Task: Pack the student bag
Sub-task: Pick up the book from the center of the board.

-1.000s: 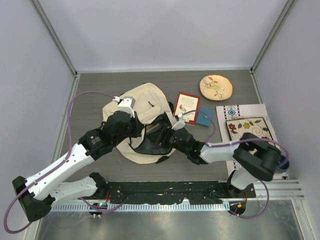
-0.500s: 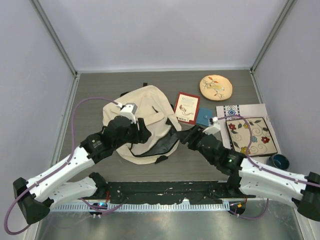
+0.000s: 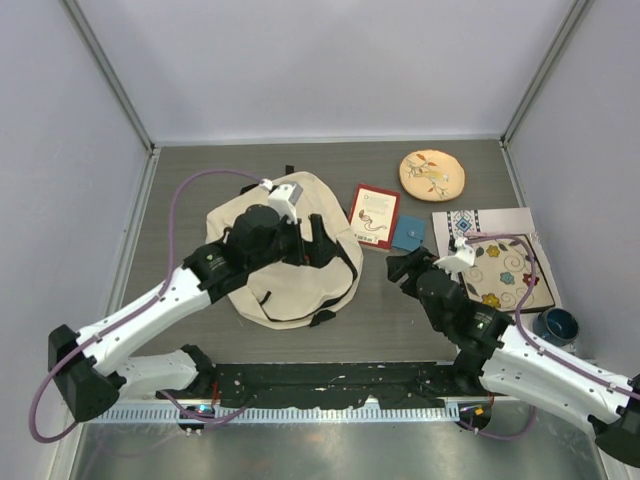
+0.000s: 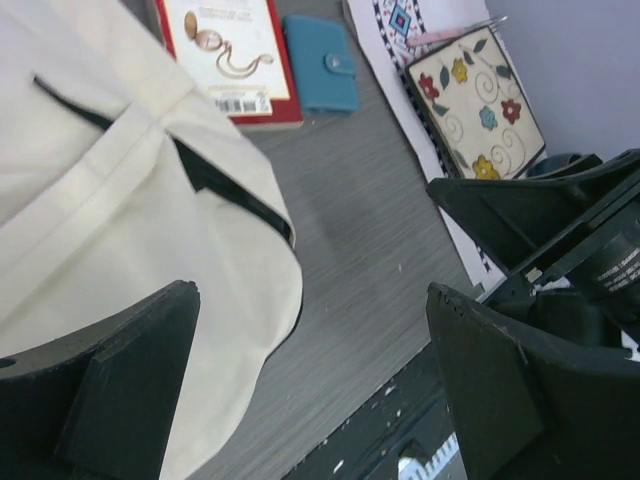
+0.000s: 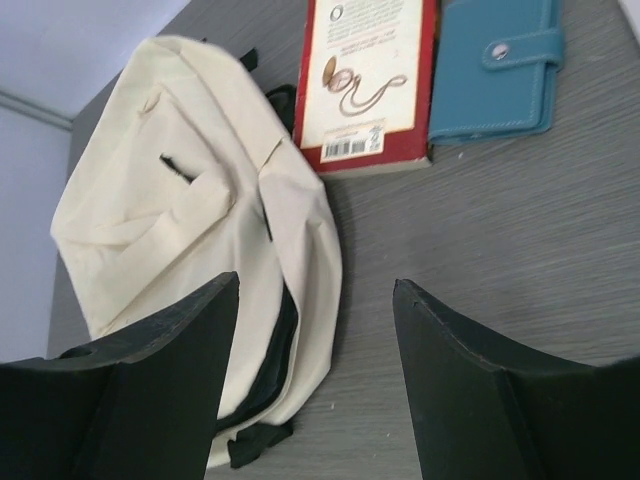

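The student bag (image 3: 285, 260) lies flat on the dark table (image 3: 190, 180), left of centre, its right edge just beside a red book (image 3: 374, 215) and a blue wallet (image 3: 407, 233). The left gripper (image 4: 310, 300) hangs over that right edge with fingers spread wide and nothing between them. I'd guess it is on its way to the red book. A dark band runs along the bag's near-right rim, but I can't tell whether it is strap or opening.

The right gripper (image 5: 315, 285) hovers over bare table between the bag and the floral mat (image 3: 500, 270), only part open and empty, and it faces the book — the likely first thing to go in. The clear strip between bag and mat gives the best room to move. The book's left side sits close against the bag, so clearance looks tight there.
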`<state>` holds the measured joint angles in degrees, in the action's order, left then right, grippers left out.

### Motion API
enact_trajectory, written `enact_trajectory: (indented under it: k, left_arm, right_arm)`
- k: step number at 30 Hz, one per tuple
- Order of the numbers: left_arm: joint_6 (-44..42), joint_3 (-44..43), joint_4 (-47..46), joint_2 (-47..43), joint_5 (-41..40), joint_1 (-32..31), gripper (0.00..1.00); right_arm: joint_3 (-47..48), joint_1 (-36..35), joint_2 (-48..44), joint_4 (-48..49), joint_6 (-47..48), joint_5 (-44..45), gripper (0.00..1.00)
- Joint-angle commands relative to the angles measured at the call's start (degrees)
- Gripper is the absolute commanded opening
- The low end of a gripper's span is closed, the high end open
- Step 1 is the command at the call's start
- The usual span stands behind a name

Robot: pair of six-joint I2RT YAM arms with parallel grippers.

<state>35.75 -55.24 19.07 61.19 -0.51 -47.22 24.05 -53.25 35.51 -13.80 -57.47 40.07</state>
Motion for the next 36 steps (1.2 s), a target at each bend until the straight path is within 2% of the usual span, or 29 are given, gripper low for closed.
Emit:
enact_trajectory:
  k: [1,3,4,7,11,14,18,24,30,36]
  left_arm:
    - [-3.13,-9.85,-5.97,10.57,1.13,0.11,1.00]
    - [-3.75,-13.47,-6.06,14.99,0.95,0.20,0.99]
    - [-4.54,-17.32,-5.98,17.10,1.21,0.64,1.00]
    - [-5.34,-24.09,-7.55,25.54,4.27,2.04,1.00]
    - [-1.31,-31.84,-8.79,38.53,10.52,5.90,1.00]
    - [-1.11,-37.73,-7.74,44.53,12.46,8.37,0.99]
    - [-1.47,-45.90,-5.80,55.41,14.84,11.00,0.96]
    - [-2.08,-55.12,-5.54,66.84,19.40,13.64,0.94]
    - [-2.61,-63.22,-2.28,74.33,20.72,15.58,0.94]
    - [-0.15,-65.87,-3.16,79.26,23.71,16.99,0.89]
  right_arm:
    - [5.56,10.13,2.72,-0.96,4.64,-4.28,0.69]
    - [7.05,15.96,5.09,-0.44,6.32,-10.51,0.69]
    - [7.41,22.51,7.54,-0.17,6.93,-17.50,0.69]
    - [9.16,29.59,12.89,2.72,9.92,-28.60,0.70]
    - [11.36,36.88,20.11,6.68,10.98,-37.77,0.69]
    - [11.72,38.75,22.76,8.79,10.28,-41.63,0.69]
    - [10.93,39.81,22.85,10.72,9.92,-42.36,0.68]
    - [10.40,39.81,23.64,13.10,10.36,-43.06,0.67]
    - [12.15,40.51,29.51,18.10,10.54,-44.37,0.63]
    - [15.05,41.30,36.12,22.23,9.49,-46.31,0.61]
